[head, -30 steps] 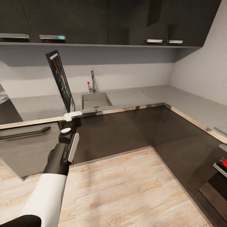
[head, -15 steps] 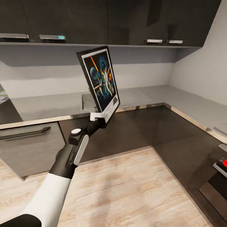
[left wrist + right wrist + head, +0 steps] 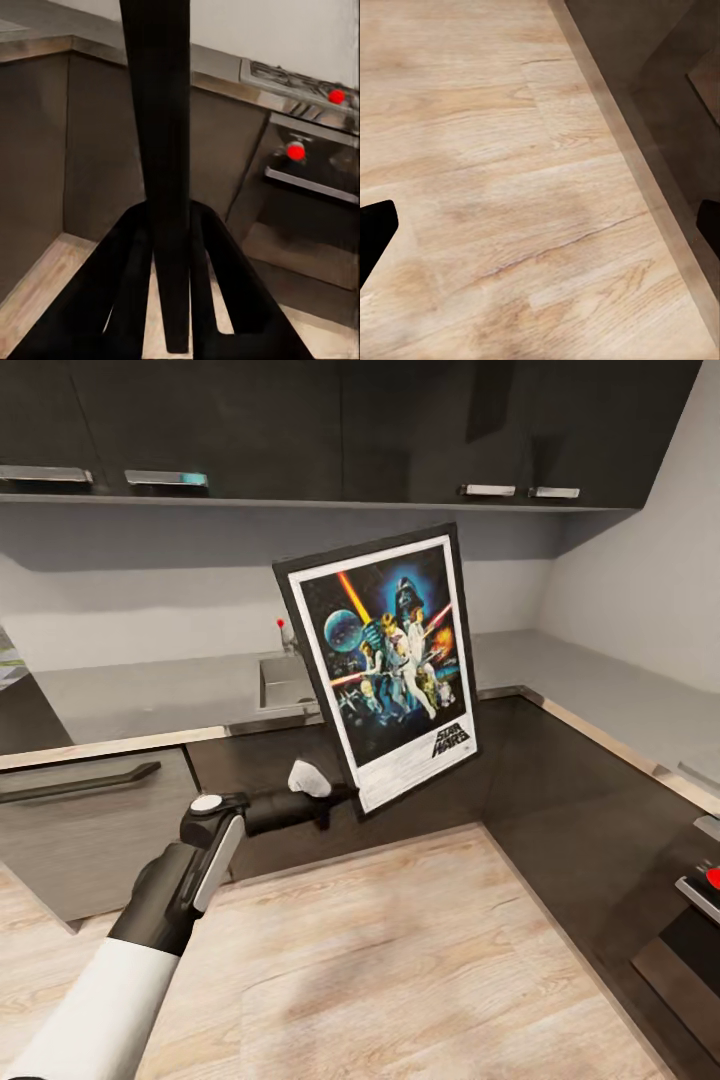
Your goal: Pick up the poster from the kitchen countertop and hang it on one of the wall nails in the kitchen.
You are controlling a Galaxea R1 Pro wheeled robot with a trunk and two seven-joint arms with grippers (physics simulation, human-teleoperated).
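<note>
The poster, a Star Wars print with a black frame and white border, hangs upright and slightly tilted in front of the kitchen countertop, facing the head camera. My left gripper is shut on its lower left corner. In the left wrist view the poster is a dark edge-on strip clamped by the left gripper, a finger pressed on each side. My right gripper is open over the wooden floor, with nothing between its fingertips. The wall nails are out of view.
A sink and tap sit in the worktop behind the poster. Dark wall cabinets hang above. The counter turns along the right, with a hob and oven with red knobs. Wooden floor lies open below.
My left arm has swung the poster to the right and lower. The poster has turned from nearly edge-on to facing the camera, and now hides only the right part of the sink.
</note>
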